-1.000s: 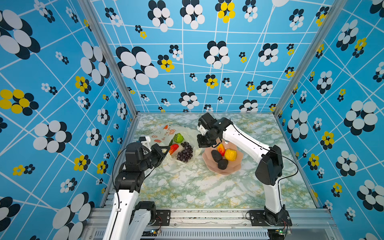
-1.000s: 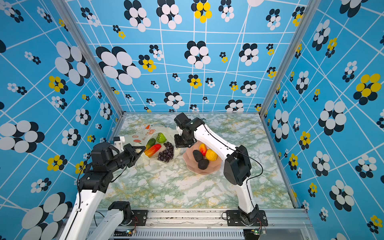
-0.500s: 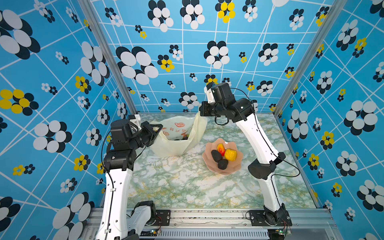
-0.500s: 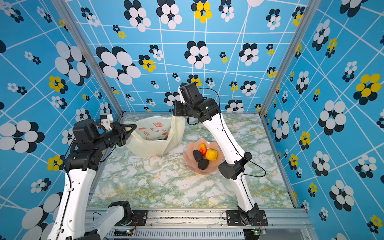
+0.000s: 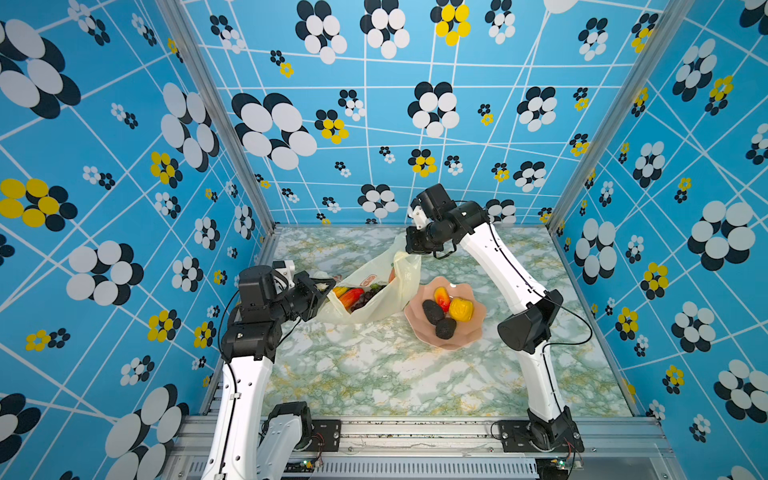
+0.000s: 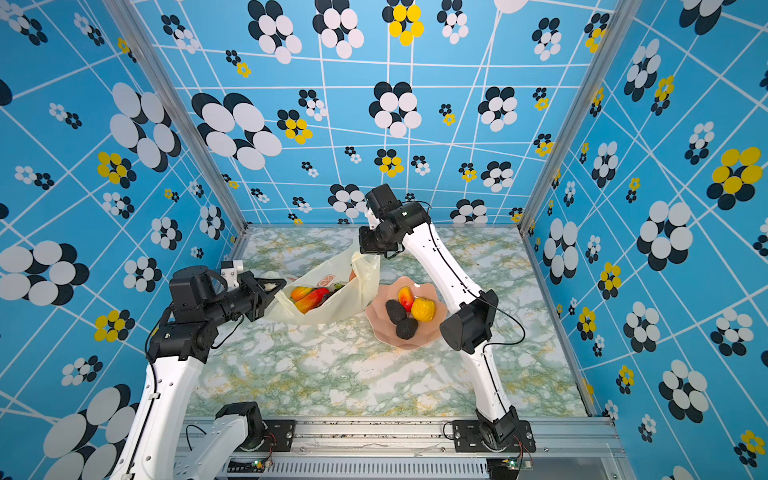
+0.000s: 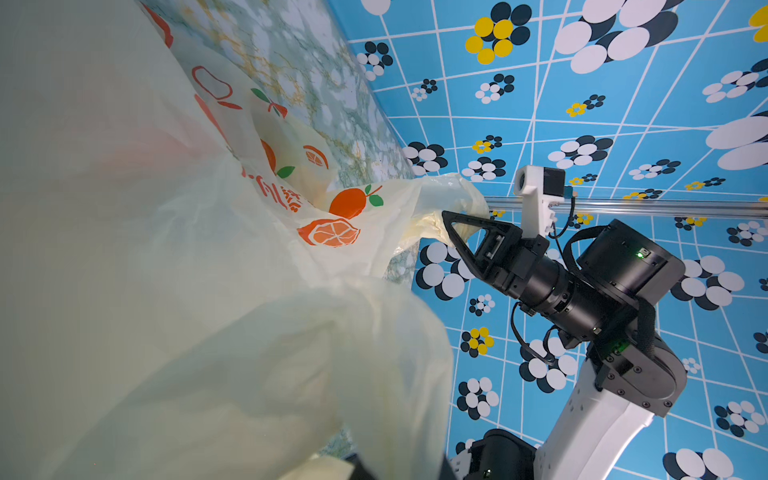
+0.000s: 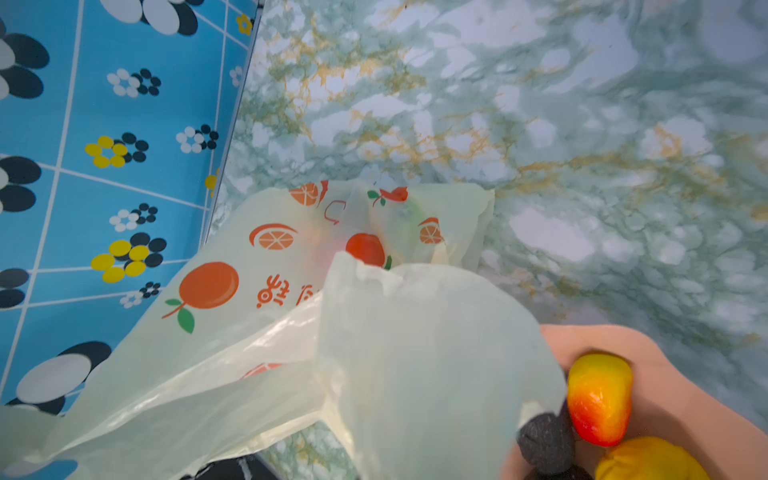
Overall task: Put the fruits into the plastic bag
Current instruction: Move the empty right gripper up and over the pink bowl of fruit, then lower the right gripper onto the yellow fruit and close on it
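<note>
Two grippers meet the thin, translucent pale-yellow plastic bag [image 5: 374,309], which sags open-mouthed on the green-marbled worktop [image 5: 374,374], left of centre. The left gripper [image 5: 323,286] is clenched on the bag's left rim. The right gripper [image 5: 409,249] sits at the raised rear handle and pinches it. A red-orange mango [image 5: 351,296] and dark purple grapes [image 5: 366,297] lie inside. The pink scalloped bowl [image 5: 473,328], just beside the bag, holds two dark bumpy ovals [image 5: 433,311], a red-yellow piece [image 5: 441,298] and a yellow piece [image 5: 460,309].
</note>
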You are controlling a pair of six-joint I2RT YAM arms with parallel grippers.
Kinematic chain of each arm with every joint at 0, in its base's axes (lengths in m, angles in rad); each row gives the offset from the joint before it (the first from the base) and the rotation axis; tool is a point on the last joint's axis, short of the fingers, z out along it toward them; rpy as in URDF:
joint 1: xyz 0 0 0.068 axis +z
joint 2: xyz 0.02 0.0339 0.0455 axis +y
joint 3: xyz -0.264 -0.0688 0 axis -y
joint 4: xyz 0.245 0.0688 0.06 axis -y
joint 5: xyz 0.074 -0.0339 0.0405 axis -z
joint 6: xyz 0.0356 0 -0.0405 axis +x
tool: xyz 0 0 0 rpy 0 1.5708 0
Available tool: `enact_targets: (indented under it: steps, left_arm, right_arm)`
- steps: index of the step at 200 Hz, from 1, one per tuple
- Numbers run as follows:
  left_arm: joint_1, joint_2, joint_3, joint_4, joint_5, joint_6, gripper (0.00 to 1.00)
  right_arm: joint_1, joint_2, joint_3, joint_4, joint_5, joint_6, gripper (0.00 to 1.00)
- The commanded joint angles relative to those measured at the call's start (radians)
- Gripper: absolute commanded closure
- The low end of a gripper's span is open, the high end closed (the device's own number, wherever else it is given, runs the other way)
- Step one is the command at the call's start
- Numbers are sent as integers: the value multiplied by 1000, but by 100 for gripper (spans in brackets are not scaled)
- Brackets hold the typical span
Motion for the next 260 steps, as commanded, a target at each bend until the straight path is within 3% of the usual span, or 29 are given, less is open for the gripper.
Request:
enact_targets:
  steps: [1,23,29,33,36,62,86,121,168,201,260]
  left_arm:
    - [-17,-13,-1,35,27,-4,100]
    - [-35,-6,-2,67,21,-13,100]
    - [-37,-3,-2,75,20,-16,100]
    - [-40,-1,0,80,18,-17,100]
    - [-41,3,0,83,20,-17,100]
    - [-54,18,10,100,16,-19,100]
    - [-57,29,20,111,12,-18,100]
    - [-63,39,23,127,2,-21,100]
    - [-65,46,15,139,-4,-22,100]
    - [-66,48,5,144,-2,-22,100]
    - [-73,55,-23,160,4,-30,100]
  right_arm:
    - [0,-129,-117,-44,-89,-38,64]
    - [0,-268,-260,3,-28,-37,35]
    - [0,-309,-290,11,3,-37,21]
    - [0,-338,-309,19,25,-38,4]
    - [0,-360,-325,26,42,-40,1]
    - [0,-566,-471,111,207,-31,1]
    - [-1,-719,-618,151,277,-68,1]
    - [-11,-764,-685,-17,383,-58,3]
    - [-21,-787,-855,-26,351,-32,3]
    - [-92,-694,-868,-99,325,81,6]
    - [-135,-543,-964,-12,230,158,8]
